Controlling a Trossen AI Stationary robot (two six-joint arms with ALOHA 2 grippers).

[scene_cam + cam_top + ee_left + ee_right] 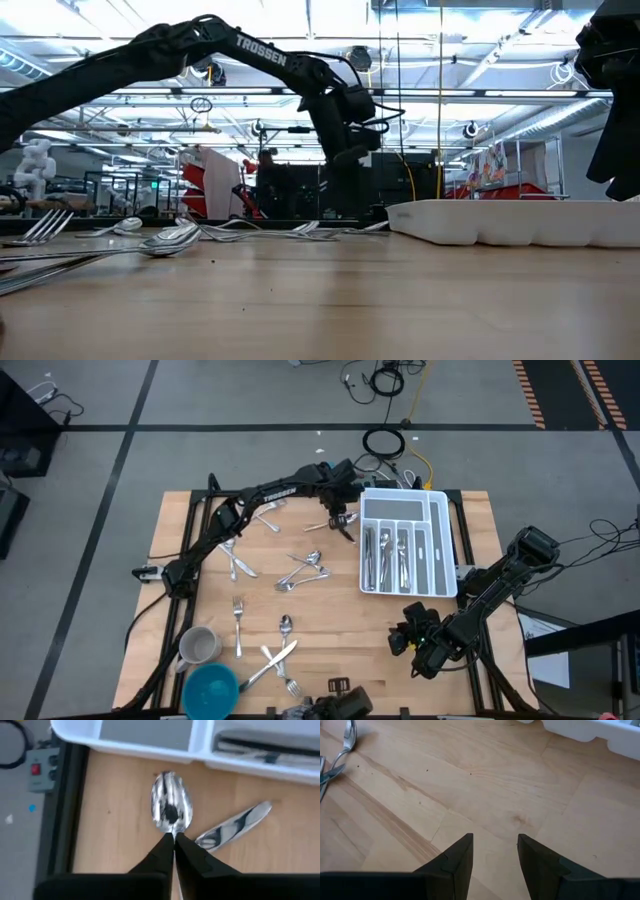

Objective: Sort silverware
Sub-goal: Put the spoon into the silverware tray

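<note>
My left gripper (174, 842) is nearly shut, empty, above a shiny spoon (171, 807). It hangs above the table's far middle, just left of the white organiser tray (405, 540), and shows there in the high view (342, 520). Another piece of silverware (235, 825) lies flat on the wood beside the spoon. More silverware lies scattered over the table's left half (305, 565), and several pieces lie in the tray's compartments (385, 555). My right gripper (495, 850) stands open over bare wood near the table's front right (415, 645). My left gripper holds its two fingertips above the spoon's neck (173, 831), just behind the bowl. The fingers slant down toward the tray and hang above the spoon, hiding part of the handle. The bowl sticks out beyond the fingertips and lies on the wood.
A grey mug (198, 645) and a blue bowl (210, 688) stand at the front left. Forks, spoons and a knife lie near them (272, 660). Bare wood lies between the tray and my right gripper. Cables run past the table's far edge.
</note>
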